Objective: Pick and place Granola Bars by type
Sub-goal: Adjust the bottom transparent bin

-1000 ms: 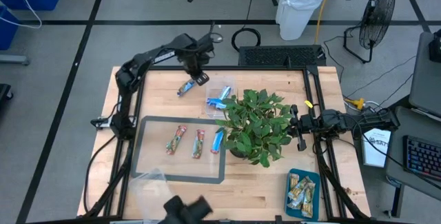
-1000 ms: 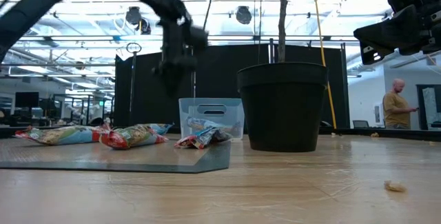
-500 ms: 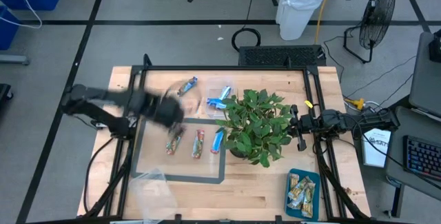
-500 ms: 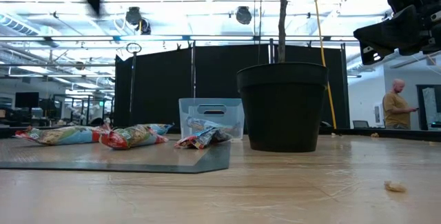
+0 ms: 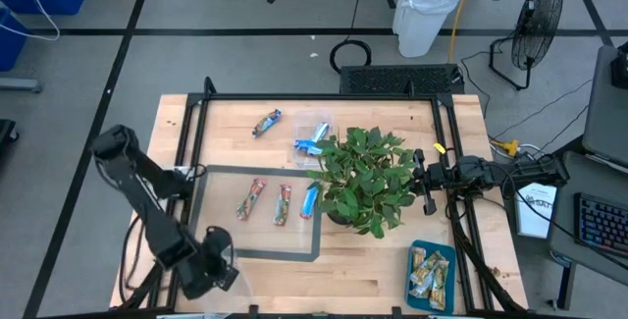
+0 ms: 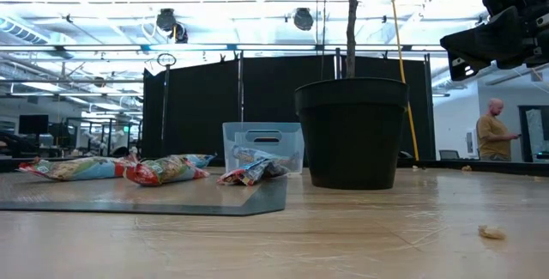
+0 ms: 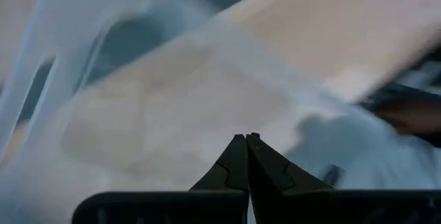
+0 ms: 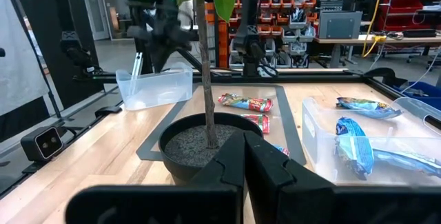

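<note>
Left gripper (image 5: 221, 265) hovers pinched shut and empty over the near tub (image 8: 154, 87); it should open wide before descending. Three bars (image 5: 281, 204) lie on the mat (image 5: 218, 176); a blue bar (image 5: 266, 123) sits farther back, right gripper (image 5: 424, 177) shut by the plant (image 5: 361, 177).

Bright overhead light, left wrist view blurred (heavily)
</note>
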Robot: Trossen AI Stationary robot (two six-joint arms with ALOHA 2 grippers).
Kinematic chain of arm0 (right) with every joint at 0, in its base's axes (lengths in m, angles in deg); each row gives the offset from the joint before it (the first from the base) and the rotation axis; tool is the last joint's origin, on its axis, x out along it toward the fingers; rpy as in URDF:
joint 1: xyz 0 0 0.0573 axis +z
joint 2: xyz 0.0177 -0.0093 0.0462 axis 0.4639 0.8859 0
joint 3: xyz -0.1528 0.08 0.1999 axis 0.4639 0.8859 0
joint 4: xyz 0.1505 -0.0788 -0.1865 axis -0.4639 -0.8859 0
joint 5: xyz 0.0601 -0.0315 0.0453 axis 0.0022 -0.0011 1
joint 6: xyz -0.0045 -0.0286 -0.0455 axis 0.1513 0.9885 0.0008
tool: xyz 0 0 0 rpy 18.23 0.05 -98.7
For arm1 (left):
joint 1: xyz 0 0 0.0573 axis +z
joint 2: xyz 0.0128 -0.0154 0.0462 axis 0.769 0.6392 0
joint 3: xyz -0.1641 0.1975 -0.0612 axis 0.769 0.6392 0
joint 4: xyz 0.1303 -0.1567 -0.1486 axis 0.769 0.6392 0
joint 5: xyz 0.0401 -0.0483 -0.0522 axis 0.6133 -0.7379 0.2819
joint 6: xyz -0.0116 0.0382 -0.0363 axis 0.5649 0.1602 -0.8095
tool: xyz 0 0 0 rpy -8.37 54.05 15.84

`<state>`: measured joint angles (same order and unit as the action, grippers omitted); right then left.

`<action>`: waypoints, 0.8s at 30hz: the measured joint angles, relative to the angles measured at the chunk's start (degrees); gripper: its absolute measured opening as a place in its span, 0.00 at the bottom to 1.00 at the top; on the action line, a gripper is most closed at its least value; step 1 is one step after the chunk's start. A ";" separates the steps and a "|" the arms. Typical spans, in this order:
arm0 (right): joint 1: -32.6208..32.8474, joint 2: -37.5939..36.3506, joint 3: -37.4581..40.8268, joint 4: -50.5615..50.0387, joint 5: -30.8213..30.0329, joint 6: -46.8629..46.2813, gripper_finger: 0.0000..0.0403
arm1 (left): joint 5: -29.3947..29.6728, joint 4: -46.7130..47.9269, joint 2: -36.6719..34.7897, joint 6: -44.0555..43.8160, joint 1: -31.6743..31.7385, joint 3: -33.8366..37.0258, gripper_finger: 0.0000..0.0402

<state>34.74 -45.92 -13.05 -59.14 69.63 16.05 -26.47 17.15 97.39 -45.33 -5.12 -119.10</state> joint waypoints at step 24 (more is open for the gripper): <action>0.00 -0.02 0.02 0.00 0.00 -0.02 0.00 | -22.96 34.14 1.25 -8.12 0.45 0.00 0.02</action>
<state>34.73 -45.94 -13.04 -59.14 69.63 16.04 -49.42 51.29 98.64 -53.46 -4.67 -119.10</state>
